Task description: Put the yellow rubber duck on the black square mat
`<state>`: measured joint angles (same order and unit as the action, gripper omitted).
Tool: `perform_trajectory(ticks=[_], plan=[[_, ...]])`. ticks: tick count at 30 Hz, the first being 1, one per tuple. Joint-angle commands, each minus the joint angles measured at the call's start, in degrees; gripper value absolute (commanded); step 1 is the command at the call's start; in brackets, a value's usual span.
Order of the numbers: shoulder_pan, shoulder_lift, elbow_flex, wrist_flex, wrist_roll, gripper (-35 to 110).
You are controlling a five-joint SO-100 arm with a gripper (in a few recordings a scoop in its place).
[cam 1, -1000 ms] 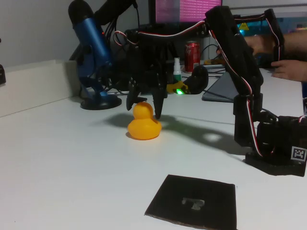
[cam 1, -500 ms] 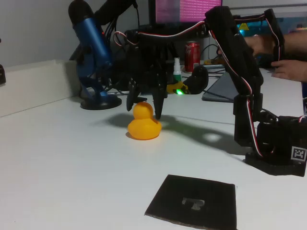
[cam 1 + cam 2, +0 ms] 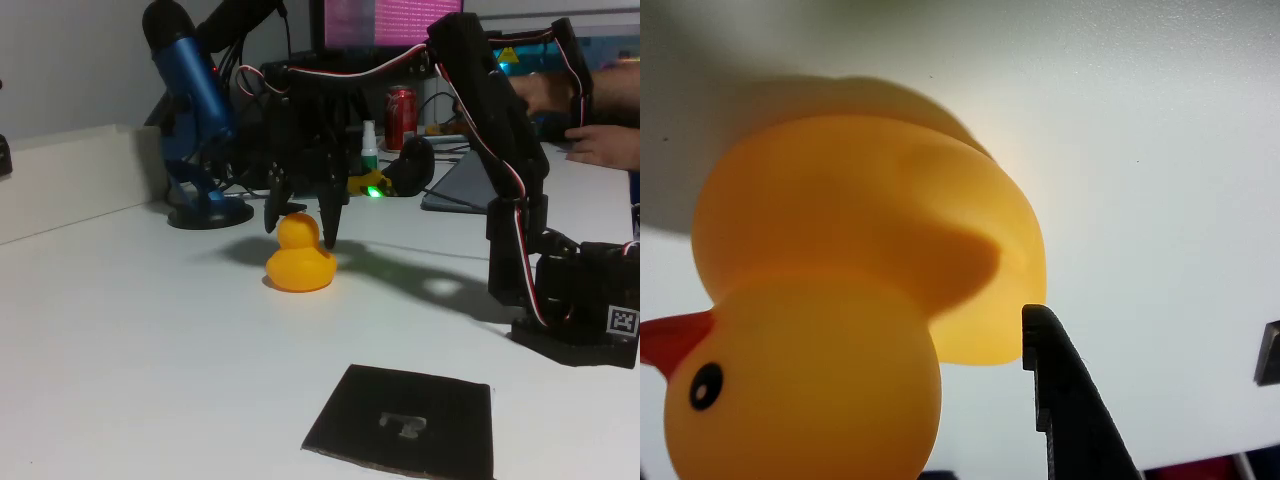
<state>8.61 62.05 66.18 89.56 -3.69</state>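
The yellow rubber duck [image 3: 299, 258] sits upright on the white table [image 3: 130, 340], left of centre in the fixed view. My black gripper [image 3: 299, 232] hangs over it, open, with one finger on each side of the duck's head. The wrist view is very close on the duck [image 3: 870, 280], with its red-orange beak and dark eye at lower left. One dark finger [image 3: 1065, 410] stands just right of the duck's body. The black square mat [image 3: 400, 420] lies flat near the table's front edge, right of the duck and apart from it, with a pale grey mark at its centre.
A blue microphone [image 3: 195, 100] on a round stand is behind the duck to the left. A red can [image 3: 401, 115], cables and a dark slab lie at the back. The arm's base [image 3: 580, 310] stands at right. A person's hands [image 3: 605, 145] show at the far right edge.
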Motion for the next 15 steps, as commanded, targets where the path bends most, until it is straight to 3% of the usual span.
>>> perform_trajectory(ticks=[1, 15], plan=[[1.1, 2.2, -1.5, 0.9, -0.4, 40], [1.2, 2.3, -1.3, 1.0, 0.0, 20]])
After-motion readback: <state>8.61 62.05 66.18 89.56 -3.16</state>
